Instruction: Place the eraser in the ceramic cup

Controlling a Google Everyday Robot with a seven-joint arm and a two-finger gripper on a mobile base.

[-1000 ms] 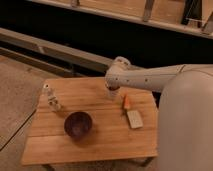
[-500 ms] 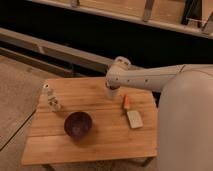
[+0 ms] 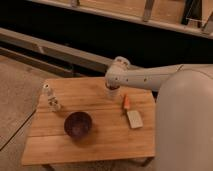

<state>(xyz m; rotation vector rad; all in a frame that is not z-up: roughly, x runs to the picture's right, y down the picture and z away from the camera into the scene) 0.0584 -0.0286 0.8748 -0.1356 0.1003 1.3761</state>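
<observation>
A white arm reaches in from the right across the wooden table (image 3: pixel 100 135). Its gripper (image 3: pixel 112 88) points down at the table's back edge, right over the small pale ceramic cup (image 3: pixel 110 95), and its tip hides the cup's mouth. The gripper is shut. The eraser is hidden; I cannot tell whether it is in the gripper or inside the cup.
A dark purple bowl (image 3: pixel 78 124) sits front left of the cup. At the left edge stands a small white bottle-like figure (image 3: pixel 50 98). A small orange piece (image 3: pixel 126 101) and a pale flat block (image 3: pixel 134 119) lie right of the cup. The robot's large white body (image 3: pixel 185 125) fills the right side.
</observation>
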